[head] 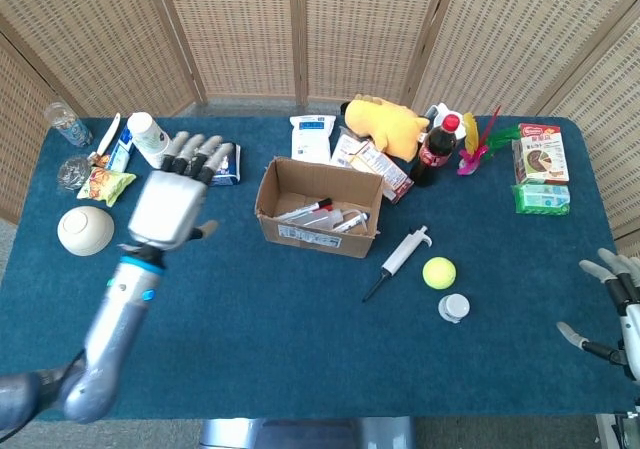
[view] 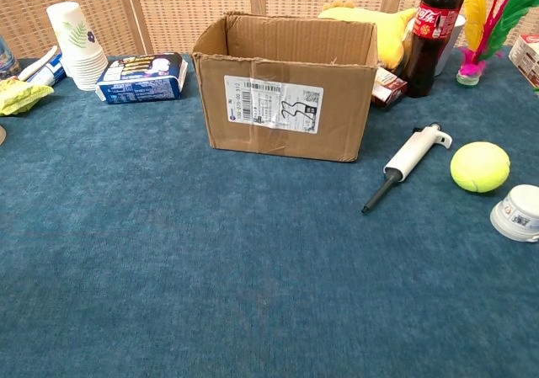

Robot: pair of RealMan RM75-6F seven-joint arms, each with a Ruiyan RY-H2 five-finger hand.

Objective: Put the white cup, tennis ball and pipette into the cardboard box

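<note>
The small white plastic cup (head: 454, 307), the yellow-green felt tennis ball (head: 438, 272) and the white pipette with its black tip (head: 397, 260) all lie on the blue cloth right of the open brown cardboard box (head: 318, 212), none yet inside. The right hand (head: 612, 307), fingers spread and empty at the table's edge, is nearest; it should probably reach in low and grip the ball squarely. The left hand (head: 172, 203) hangs empty, fingers apart, left of the box.

Pipette (view: 407, 166), tennis ball (view: 479, 167), white cup (view: 516, 213) beside cardboard box (view: 286, 100).
</note>
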